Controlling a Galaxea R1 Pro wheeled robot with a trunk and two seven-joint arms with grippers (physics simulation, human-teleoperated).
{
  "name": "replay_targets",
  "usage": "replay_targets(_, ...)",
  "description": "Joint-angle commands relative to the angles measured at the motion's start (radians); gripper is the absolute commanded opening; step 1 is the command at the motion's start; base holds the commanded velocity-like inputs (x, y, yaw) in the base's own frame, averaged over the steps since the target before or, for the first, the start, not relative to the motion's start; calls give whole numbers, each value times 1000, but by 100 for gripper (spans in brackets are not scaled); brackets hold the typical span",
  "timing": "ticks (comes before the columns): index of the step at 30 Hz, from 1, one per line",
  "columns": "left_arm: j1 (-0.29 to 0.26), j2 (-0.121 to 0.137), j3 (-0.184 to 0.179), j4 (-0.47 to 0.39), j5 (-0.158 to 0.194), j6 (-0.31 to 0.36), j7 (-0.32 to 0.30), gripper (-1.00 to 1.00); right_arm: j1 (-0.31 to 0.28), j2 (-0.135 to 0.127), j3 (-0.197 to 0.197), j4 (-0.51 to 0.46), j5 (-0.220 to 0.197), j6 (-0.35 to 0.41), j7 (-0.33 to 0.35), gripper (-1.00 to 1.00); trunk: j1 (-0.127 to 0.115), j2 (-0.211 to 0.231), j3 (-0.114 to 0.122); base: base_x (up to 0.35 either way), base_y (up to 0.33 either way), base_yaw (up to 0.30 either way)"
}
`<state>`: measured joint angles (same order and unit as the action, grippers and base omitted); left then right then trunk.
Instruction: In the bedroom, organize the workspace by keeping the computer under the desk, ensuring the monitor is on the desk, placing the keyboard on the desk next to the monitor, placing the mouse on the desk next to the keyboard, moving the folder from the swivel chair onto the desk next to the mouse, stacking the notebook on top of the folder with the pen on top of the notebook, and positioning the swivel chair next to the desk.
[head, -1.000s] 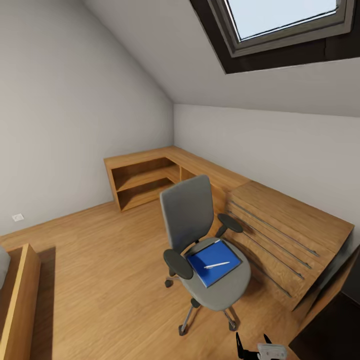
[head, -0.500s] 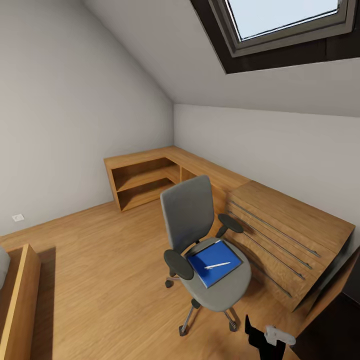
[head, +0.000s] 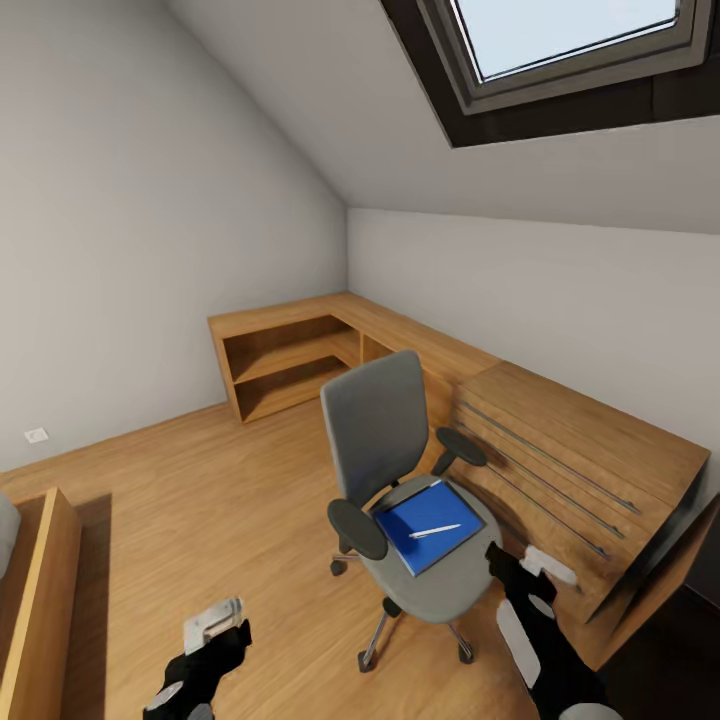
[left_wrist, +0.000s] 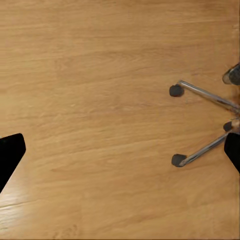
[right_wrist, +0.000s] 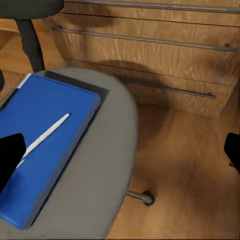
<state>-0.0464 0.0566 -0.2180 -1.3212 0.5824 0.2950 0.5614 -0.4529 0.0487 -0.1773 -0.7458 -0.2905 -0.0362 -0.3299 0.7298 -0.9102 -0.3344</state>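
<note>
One blue folder (head: 428, 526) flat on the swivel chair (head: 400, 480) seat, white pen (head: 433, 530) lying across it | right gripper (head: 512, 570) spread wide, raised beside the seat, near the wooden chest (head: 570, 470) | left gripper (head: 215, 625) spread wide over the wood floor (head: 200, 520).

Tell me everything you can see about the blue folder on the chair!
The folder is a flat, bright-blue rectangle with a smooth, plastic-looking cover and a darker edge along its sides. It lies closed and flat on the grey seat of the swivel chair, turned at an angle, between the black armrests. A thin white pen rests on top of it. In the right wrist view the folder's shadow falls on the seat past its far corner. The right gripper hovers near the seat's edge, not touching the folder.
</note>
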Motion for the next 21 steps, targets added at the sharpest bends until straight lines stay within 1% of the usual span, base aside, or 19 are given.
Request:
replay_targets(1, 0, 1, 7, -52, 8, 32, 9, 100, -43, 10, -2, -10, -11, 71, -22, 100, 0, -1, -2, 0, 0, 0)
replay_targets(2, 0, 1, 11, -72, 8, 44, 9, 100, -64, 16, -2, -11, -12, 105, -31, 100, 0, -1, -2, 0, 0, 0)
replay_targets(3, -3, -1, 18, -120, 10, 78, 11, 100, -128, 41, -3, 2, -17, 188, -57, 100, 0, -1, -2, 0, 0, 0)
replay_targets(4, -6, -2, 20, -133, 12, 88, 13, 100, -148, 52, -3, 13, -19, 206, -70, 100, 0, -1, -2, 0, 0, 0)
replay_targets(5, -19, -7, 43, -165, 27, 112, 23, 100, -203, 84, -4, 60, -26, 242, -128, 100, 0, -1, -2, 0, 0, 0)
replay_targets(6, -27, -13, 77, -179, 56, 122, 31, 100, -236, 103, -4, 96, -35, 256, -175, 100, 0, -1, -2, 0, 0, 0)
replay_targets(7, -34, -21, 131, -190, 120, 130, 38, 100, -267, 123, -4, 136, -59, 269, -217, 100, 0, -1, -2, 0, 0, 0)
replay_targets(8, -40, -23, 191, -192, 228, 137, 43, 100, -293, 126, -7, 218, -124, 276, -220, 100, 0, -1, -2, 0, 0, 0)
replay_targets(9, -40, -19, 198, -192, 238, 138, 44, 100, -296, 126, -8, 245, -141, 273, -189, 100, 0, -1, -2, 0, 0, 0)
replay_targets(10, -40, -17, 200, -192, 241, 139, 44, 100, -297, 126, -9, 258, -148, 270, -171, 100, 0, -1, -2, 0, 0, 0)
replay_targets(11, -41, -8, 204, -192, 245, 139, 45, 100, -298, 126, -9, 280, -158, 263, -136, 100, 0, -1, -2, 0, 0, 0)
replay_targets(12, -41, 10, 204, -193, 250, 140, 60, 100, -299, 126, -10, 306, -171, 252, -77, 100, 0, -1, -2, 0, 0, 0)
replay_targets(13, -41, 15, 181, -193, 253, 139, 99, 100, -299, 126, -11, 315, -175, 248, -57, 100, 0, -1, -2, 0, 0, 0)
replay_targets(16, -41, 16, 149, -193, 254, 136, 129, 100, -299, 126, -11, 317, -176, 245, -51, 100, 0, -1, -2, 0, 0, 0)
replay_targets(21, -41, 17, 136, -193, 255, 135, 141, 100, -299, 126, -10, 319, -173, 238, -48, 100, 0, -1, 1, 0, 0, 18)
